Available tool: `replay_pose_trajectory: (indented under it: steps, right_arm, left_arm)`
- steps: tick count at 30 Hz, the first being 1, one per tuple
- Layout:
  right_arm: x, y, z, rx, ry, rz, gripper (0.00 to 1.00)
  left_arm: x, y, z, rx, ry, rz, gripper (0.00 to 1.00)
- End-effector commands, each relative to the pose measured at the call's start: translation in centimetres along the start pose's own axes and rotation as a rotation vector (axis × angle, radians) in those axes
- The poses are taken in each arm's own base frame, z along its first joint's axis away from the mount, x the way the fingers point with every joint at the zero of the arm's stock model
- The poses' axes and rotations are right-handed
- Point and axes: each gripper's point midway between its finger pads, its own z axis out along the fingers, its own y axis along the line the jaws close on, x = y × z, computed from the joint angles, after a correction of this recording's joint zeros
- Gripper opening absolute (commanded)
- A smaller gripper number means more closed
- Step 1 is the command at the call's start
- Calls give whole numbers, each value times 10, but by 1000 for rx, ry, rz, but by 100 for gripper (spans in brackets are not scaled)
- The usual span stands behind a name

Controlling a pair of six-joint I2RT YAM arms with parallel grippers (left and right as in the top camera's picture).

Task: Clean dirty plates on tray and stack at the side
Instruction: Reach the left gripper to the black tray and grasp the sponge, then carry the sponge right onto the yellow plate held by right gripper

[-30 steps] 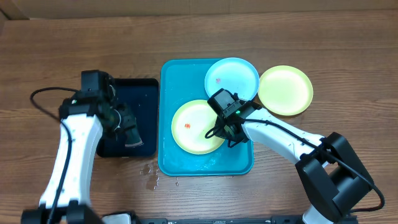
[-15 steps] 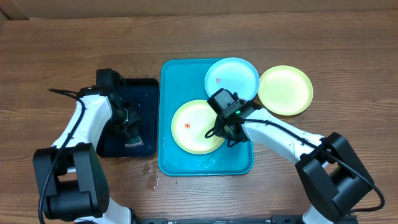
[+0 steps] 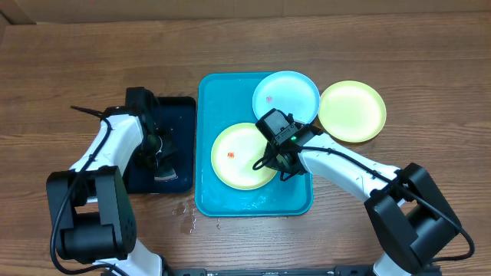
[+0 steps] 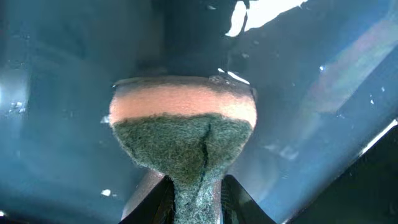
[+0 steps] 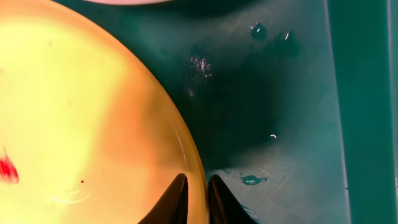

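We find one pale yellow-green plate [image 3: 242,156] lying flat in the near half of the turquoise tray [image 3: 211,100], with a small red-orange speck [image 3: 231,155] left of its centre. The right gripper [image 3: 270,162] stands at this plate's right rim. The right wrist view shows its jaws drawn narrow, the rim's edge caught between the two dark fingertips [image 5: 177,199] and the wet tray floor just beside them. The light blue plate [image 3: 285,96] sits over the tray's far right corner, partly riding past the raised rim, and carries a red mark [image 3: 268,99] left of centre. The second yellow-green plate [image 3: 351,111] rests outside the tray on the wooden table [image 3: 77,61], just beside the tray's right edge and close against the blue plate; we cannot tell whether the two touch. No plate lies on another. A smaller black tray [image 3: 180,111] lies along the turquoise tray's left edge, its surface wet and glinting. The left gripper [image 3: 159,162] is lowered into it near its near end. The left wrist view shows the jaws clamped on a sponge [image 4: 183,124], orange body with a green scouring face, folded and squeezed at the grip and pressed toward the black tray's floor. Water droplets [image 3: 186,211] lie on the table off the turquoise tray's near left corner.
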Motion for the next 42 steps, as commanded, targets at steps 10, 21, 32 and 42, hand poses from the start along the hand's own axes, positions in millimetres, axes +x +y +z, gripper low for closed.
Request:
replay_pose_trajectory:
  steps: [10, 21, 32, 42]
  right_arm:
    - [-3, -1, -2, 3, -19, -1, 15]
    - [-5, 1, -2, -3, -23, -2, 24]
    - [-5, 1, -2, -6, -26, -1, 37]
    - [-5, 1, -2, -5, -26, -1, 38]
  left_arm:
    - [14, 2, 5, -15, 62, 66, 13]
    - [-25, -13, -33, 16, -81, 163, 4]
    - [-36, -19, -51, 29, -153, 192, 4]
    - [-30, 1, -23, -54, -163, 167, 4]
